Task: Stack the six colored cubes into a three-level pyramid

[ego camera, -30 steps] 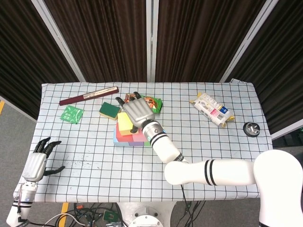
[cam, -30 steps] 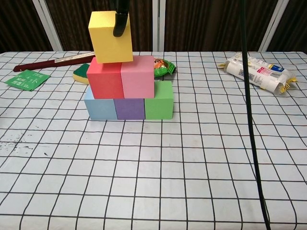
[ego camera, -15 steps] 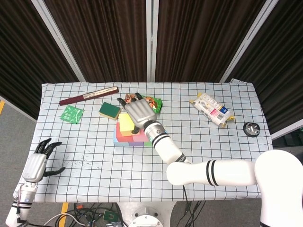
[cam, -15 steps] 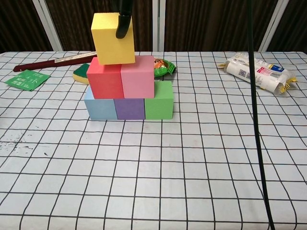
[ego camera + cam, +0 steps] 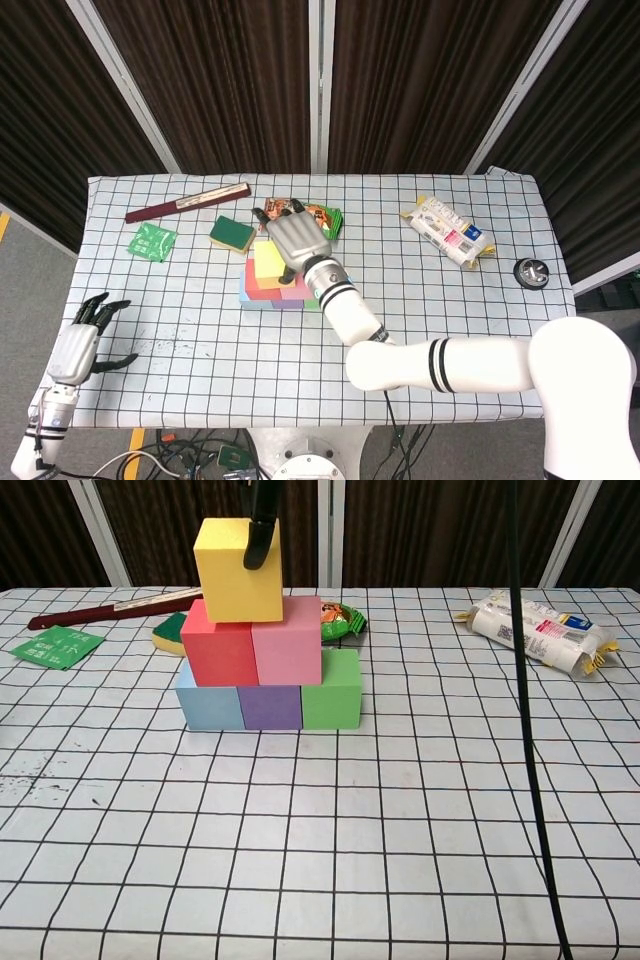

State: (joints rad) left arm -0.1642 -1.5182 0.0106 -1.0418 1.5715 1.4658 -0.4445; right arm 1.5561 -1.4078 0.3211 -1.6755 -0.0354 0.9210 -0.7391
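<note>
Six cubes were at the checked tabletop [image 5: 400,830], one of each colour. Three made the bottom row, touching side by side: the light blue cube [image 5: 210,705], the purple cube [image 5: 270,706] and the green cube [image 5: 331,689]. Two sat on them as the second level, the red cube [image 5: 220,648] and the pink cube [image 5: 287,640], pressed together. The single yellow cube [image 5: 238,570] was held just above them, tilted slightly and mostly over the red one.

The right robot hand [image 5: 293,238] covered the stack from above and gripped the yellow cube, one dark finger [image 5: 262,530] lying down its front face in the chest view. The left robot hand [image 5: 82,338] hung off the tabletop's near left corner, fingers spread, holding nothing.

Around the stack lay one dark red flat bar [image 5: 188,202], one green packet [image 5: 152,241], one green-and-yellow sponge [image 5: 231,233], one snack bag [image 5: 342,619] behind the cubes, and one white wrapped package [image 5: 447,230] at the right.
</note>
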